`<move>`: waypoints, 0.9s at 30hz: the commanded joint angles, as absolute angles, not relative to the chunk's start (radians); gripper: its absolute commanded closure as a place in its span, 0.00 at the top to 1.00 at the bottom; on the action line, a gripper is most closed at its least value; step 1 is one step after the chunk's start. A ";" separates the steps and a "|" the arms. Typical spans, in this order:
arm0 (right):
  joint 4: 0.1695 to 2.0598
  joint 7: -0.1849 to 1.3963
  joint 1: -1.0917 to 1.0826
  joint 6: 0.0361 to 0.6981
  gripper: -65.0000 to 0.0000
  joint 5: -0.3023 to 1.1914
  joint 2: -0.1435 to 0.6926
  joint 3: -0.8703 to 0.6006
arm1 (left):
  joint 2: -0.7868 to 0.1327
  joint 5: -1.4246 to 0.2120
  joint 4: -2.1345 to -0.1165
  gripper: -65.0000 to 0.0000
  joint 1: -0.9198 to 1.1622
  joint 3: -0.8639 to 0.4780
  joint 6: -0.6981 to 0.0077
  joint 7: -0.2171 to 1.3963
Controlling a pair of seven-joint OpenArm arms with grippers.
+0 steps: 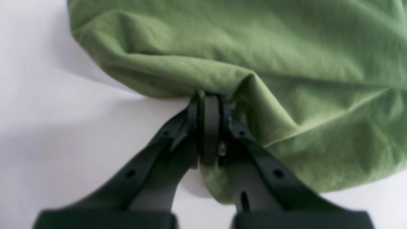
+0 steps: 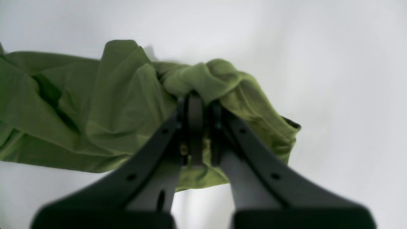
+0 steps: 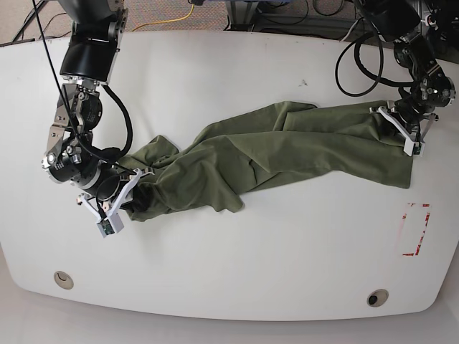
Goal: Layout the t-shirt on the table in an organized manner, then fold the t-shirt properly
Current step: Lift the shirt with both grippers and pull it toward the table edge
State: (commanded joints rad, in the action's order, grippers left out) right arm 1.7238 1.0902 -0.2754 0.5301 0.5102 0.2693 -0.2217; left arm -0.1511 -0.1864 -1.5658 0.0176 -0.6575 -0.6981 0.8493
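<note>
Left hand (image 1: 208,101) and right hand (image 2: 198,100) are each pinching an end of the t-shirt (image 3: 287,154), stretched across the bench (image 3: 237,265). Layout step; next, spreading it flat.

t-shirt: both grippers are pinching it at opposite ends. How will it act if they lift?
Likely floppy: the t-shirt lies twisted and rumpled between the left gripper and right gripper, so the middle would probably sag. It looks thin and light, bunching into soft folds at each pinch. Fabric may drag across the table rather than slide as one piece.
</note>
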 joint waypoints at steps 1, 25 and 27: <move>1.735 1.090 -0.275 0.530 0.00 0.510 0.269 -0.222 | -0.151 -0.186 -1.580 0.00 0.015 -0.659 -0.698 0.851; 1.824 1.096 -0.541 0.530 0.00 0.510 0.394 -0.216 | -0.222 -0.182 -1.854 0.00 -0.438 -0.625 -0.698 1.073; 1.824 1.096 -0.573 0.532 0.00 0.510 0.410 -0.214 | -0.237 -0.182 -1.851 0.00 -0.490 -0.625 -0.698 1.089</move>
State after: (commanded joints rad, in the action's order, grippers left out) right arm 1.8236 1.0963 -0.5731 0.5317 0.5102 0.4104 -0.2140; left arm -0.2371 -0.1818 -1.8512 -0.4902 -0.6252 -0.6981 1.0886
